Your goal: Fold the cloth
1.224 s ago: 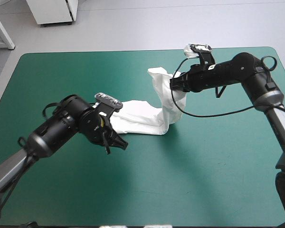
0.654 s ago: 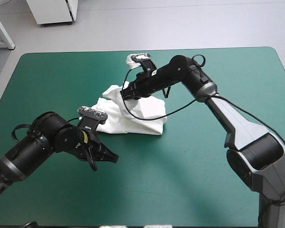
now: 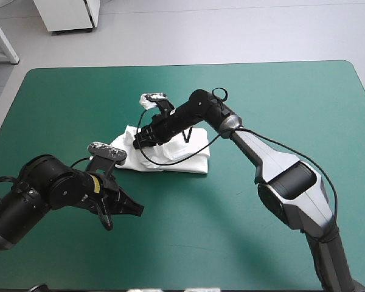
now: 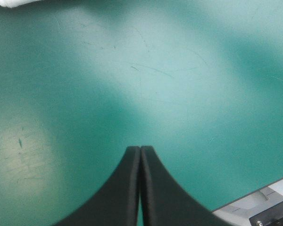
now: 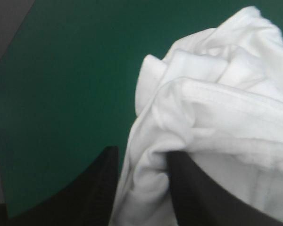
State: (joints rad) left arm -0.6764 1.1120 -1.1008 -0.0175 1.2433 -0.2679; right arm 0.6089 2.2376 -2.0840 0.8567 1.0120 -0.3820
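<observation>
The T-shirt (image 3: pixel 191 159) is seen as a partly folded white bundle lying on the bench (image 3: pixel 280 91), a little left of the middle, between the two arms; its upper layer is gathered at the bundle's left end by the right tool (image 3: pixel 139 141), judged to be let go so that this layer can be laid across the lower one and the fold finished; in the right wrist view a thick bunched fold is between the black fingers (image 5: pixel 96 188), partly open and opening to let go of the cloth, with bare teal-green cover (image 5: pixel 61 94) beside it; the left tool (image 4: pixel 140 151) is closed to a point with nothing in it, held over bare cover on the near side of the bundle and apart from it, judged to be parked there so the folding path is kept free; only a white corner of the T-shirt is caught well ahead of it.
</observation>
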